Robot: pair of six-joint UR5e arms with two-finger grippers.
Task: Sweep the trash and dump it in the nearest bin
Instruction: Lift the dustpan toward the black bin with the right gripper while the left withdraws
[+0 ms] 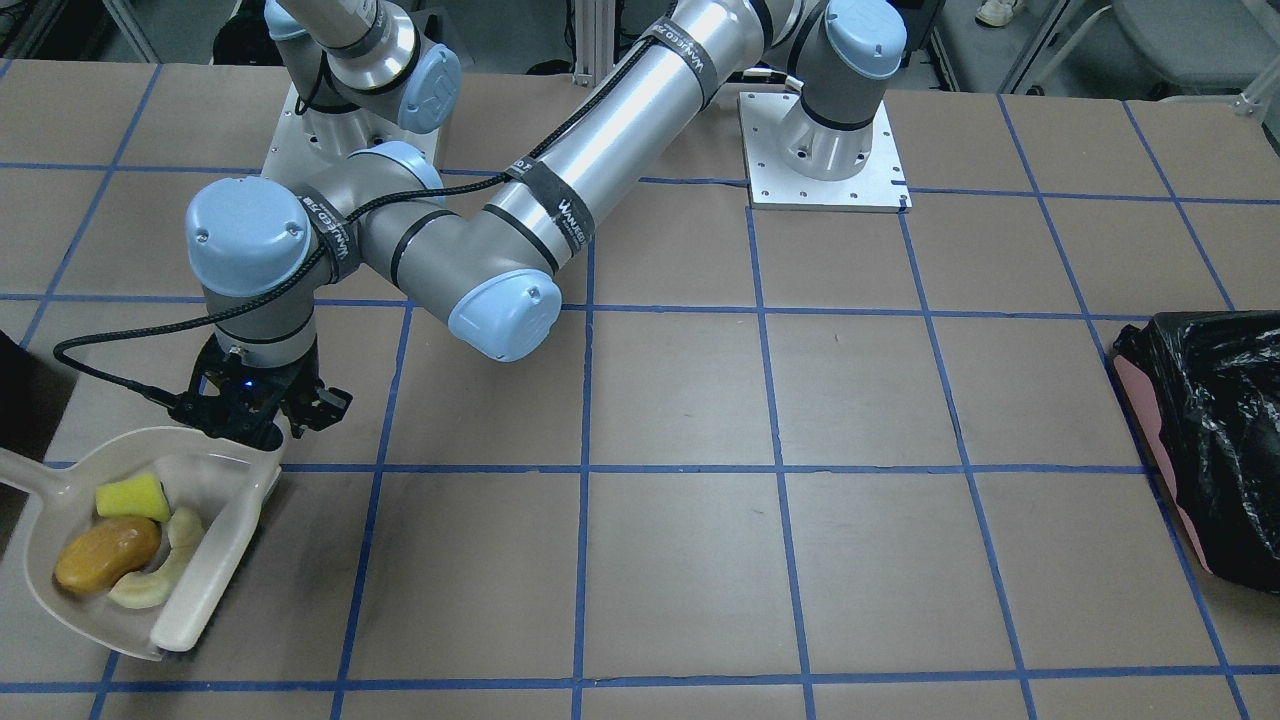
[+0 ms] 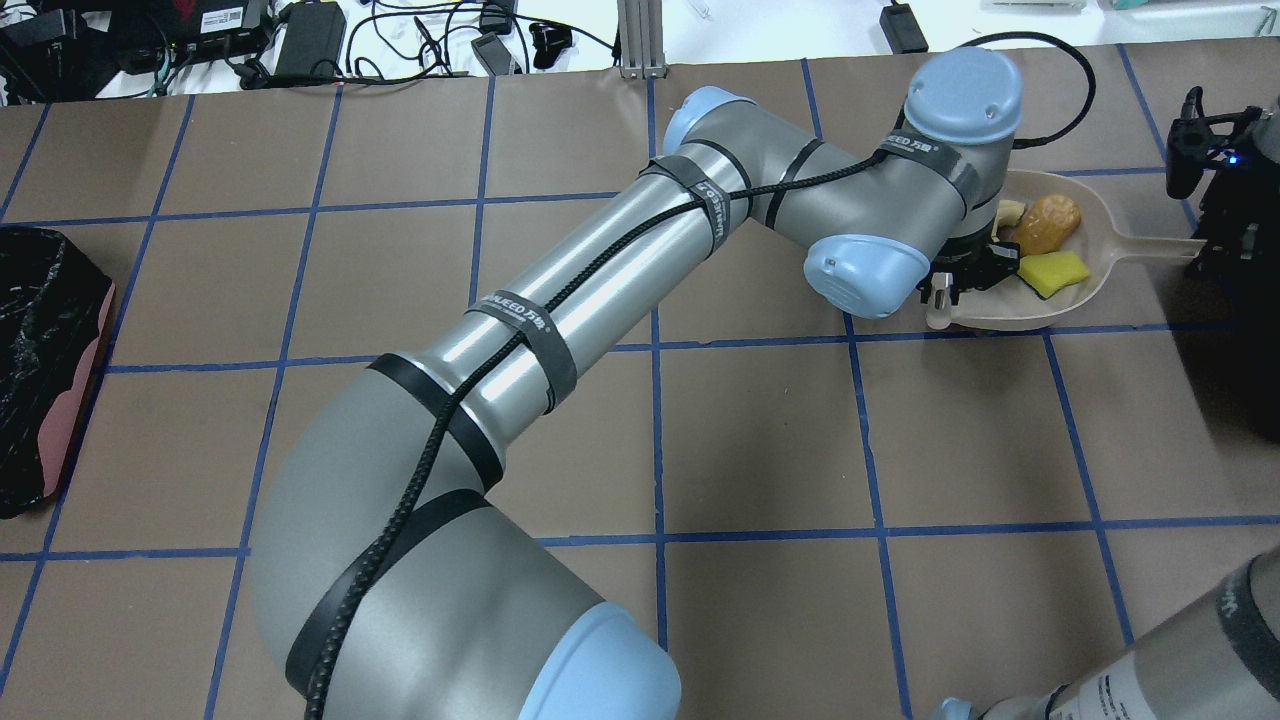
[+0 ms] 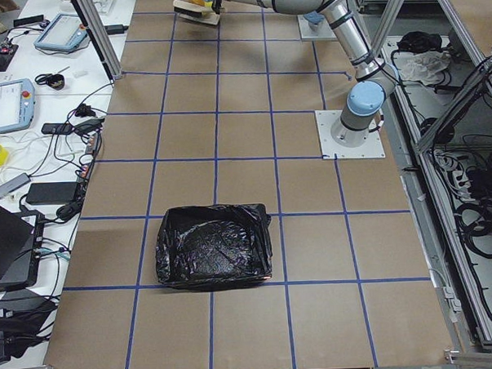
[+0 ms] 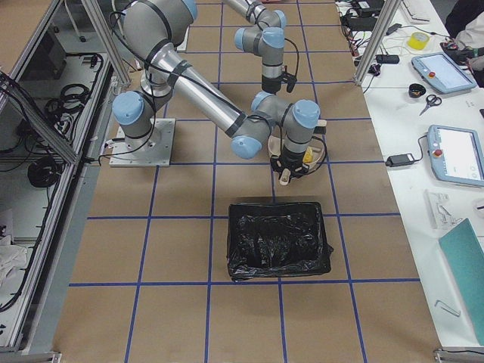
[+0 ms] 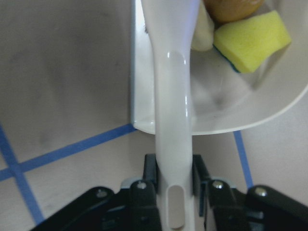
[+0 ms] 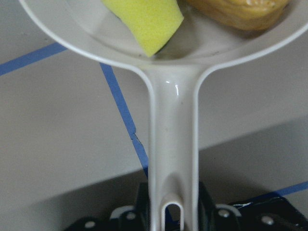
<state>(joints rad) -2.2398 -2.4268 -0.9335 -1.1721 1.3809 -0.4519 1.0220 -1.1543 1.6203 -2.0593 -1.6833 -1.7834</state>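
The cream dustpan (image 1: 60,590) is held up above the table on my right side. In it are the brown lump (image 1: 107,553), the yellow sponge wedge (image 1: 130,497) and the pale crescent slice (image 1: 160,578). My left gripper (image 1: 255,410) has reached across and is shut on the white brush handle (image 5: 173,120). The brush (image 1: 215,570) lies across the pan's mouth. My right gripper (image 2: 1215,215) is shut on the dustpan handle (image 6: 173,144). The sponge (image 6: 144,19) and the lump (image 6: 240,12) also show in the right wrist view.
A bin lined with a black bag (image 4: 280,238) stands close to the dustpan on my right side. A second black-bagged bin (image 2: 40,360) stands at the table's far left end. My left arm (image 2: 600,280) spans the table's middle. Blue tape lines grid the brown tabletop.
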